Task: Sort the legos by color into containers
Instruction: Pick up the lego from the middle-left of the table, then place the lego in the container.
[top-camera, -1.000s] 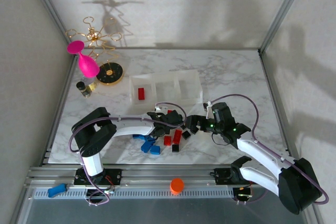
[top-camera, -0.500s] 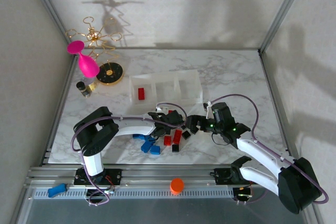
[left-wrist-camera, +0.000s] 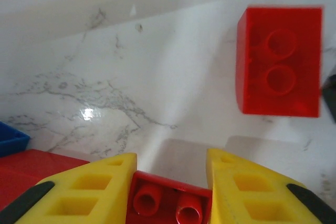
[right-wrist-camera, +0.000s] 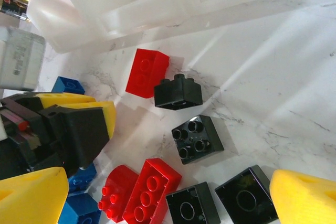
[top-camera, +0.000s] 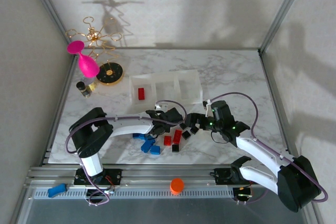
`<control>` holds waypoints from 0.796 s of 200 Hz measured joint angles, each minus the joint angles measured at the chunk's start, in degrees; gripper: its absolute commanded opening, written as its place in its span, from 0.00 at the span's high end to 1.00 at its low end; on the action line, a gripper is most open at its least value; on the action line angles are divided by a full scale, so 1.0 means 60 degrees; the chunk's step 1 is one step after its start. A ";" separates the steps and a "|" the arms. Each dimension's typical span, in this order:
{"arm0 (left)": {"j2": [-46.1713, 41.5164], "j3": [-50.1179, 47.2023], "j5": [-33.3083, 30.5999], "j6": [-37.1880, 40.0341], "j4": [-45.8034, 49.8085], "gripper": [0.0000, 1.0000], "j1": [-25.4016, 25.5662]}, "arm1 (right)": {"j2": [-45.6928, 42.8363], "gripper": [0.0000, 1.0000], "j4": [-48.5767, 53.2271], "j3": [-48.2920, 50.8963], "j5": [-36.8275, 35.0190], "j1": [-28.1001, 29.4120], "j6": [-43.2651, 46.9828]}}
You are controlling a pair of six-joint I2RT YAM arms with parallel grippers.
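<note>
Left fingers (left-wrist-camera: 100,187) pinch small red brick (left-wrist-camera: 167,205) from both sides, close to counter (left-wrist-camera: 131,87). Second red brick (left-wrist-camera: 279,69) lies ahead to right, apart. Right fingers (right-wrist-camera: 302,198) spread wide above black bricks (right-wrist-camera: 197,139). I see loose bricks (top-camera: 167,140), red, blue, black, on counter in front of bins (top-camera: 181,73). Oblong red brick (top-camera: 140,93) already sits in left bin.

Top external: high above and behind the arm bases, facing down and forward over the marble table (top-camera: 231,77); bases at 6 o'clock, containers (top-camera: 166,88) just past centre toward 12 o'clock. Left wrist: almost on the marble, looking past left gripper (left-wrist-camera: 170,161) and studded red lego (left-wrist-camera: 168,203) at 6 o'clock. Right wrist: higher, tilted down, containers at 12 o'clock, right gripper (right-wrist-camera: 169,182) at 6 o'clock. Shared by all three: scattered legos (top-camera: 163,141).
</note>
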State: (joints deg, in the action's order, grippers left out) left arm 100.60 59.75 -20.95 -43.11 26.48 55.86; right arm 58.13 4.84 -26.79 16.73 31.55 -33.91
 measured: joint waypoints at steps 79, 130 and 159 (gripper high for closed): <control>-0.1115 0.1381 -0.0674 0.0317 0.0331 0.72 -0.1789 | 0.0801 0.01 -0.0965 -0.0747 0.0168 0.0127 -0.0178; 0.0098 0.2889 -0.0776 0.0590 0.0106 0.72 -0.3610 | 0.1304 0.01 -0.1508 -0.0940 0.0142 0.0164 -0.0324; 0.1468 0.4065 -0.0725 0.0699 0.0022 0.71 -0.4146 | 0.1421 0.01 -0.1570 -0.0976 0.0113 0.0164 -0.0324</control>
State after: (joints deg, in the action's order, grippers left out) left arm 109.40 84.14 -25.30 -38.92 26.61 30.98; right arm 66.65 -4.58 -32.64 17.41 32.53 -35.86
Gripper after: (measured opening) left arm 0.328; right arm 0.988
